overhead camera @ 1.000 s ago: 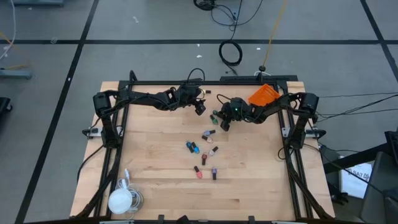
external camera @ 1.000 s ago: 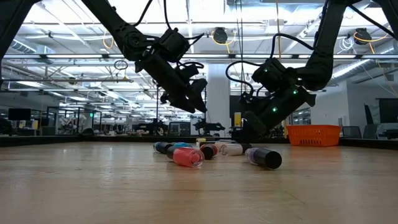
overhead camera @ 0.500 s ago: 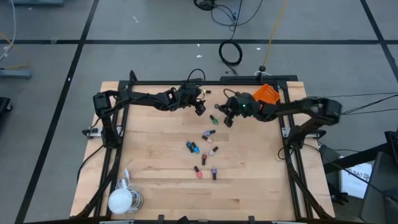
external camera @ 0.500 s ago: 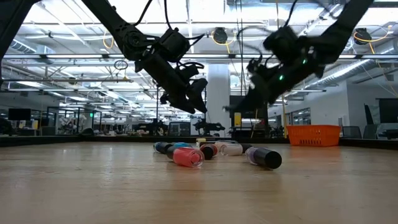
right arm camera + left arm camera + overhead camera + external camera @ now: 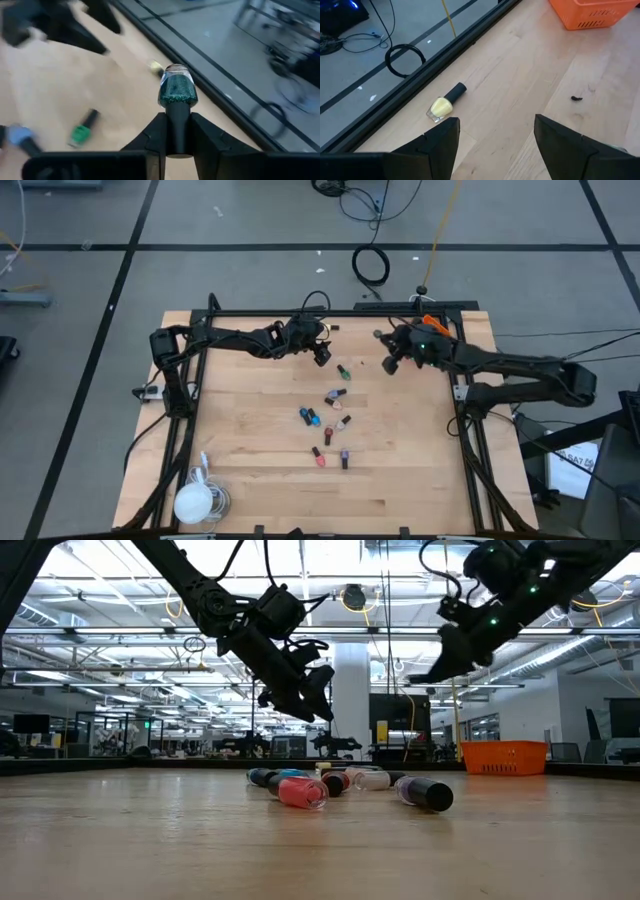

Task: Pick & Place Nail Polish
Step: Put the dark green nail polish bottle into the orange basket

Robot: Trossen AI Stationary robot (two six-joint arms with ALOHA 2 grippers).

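My right gripper [image 5: 390, 363] is shut on a green glitter nail polish bottle [image 5: 178, 90], high above the table's far right part, near the orange bin [image 5: 503, 756]. My left gripper [image 5: 321, 355] hangs open and empty above the table's far middle; it also shows in the low view [image 5: 312, 700]. Several small bottles lie on their sides mid-table: a green one [image 5: 342, 370], a blue one [image 5: 309, 416], a pink one [image 5: 318, 457] and a purple one [image 5: 344, 459]. A yellow bottle [image 5: 442, 105] lies by the far edge. My right gripper pinches the bottle's dark cap [image 5: 178, 112] between its two fingers [image 5: 156, 135]. The glittery glass body sticks out beyond the fingertips, in line with them. The bottle is lifted clear of the table.
The orange bin [image 5: 430, 323] at the far right corner is mostly covered by my right arm in the high view. A white bundle with a cord [image 5: 197, 500] lies at the near left corner. A black frame rail [image 5: 445, 55] runs along the far edge.
My right gripper has risen from among the bottles with the green glitter bottle held shut in it. It has swung toward the table's right and far edges, toward the orange bin. The other bottles lie as before.
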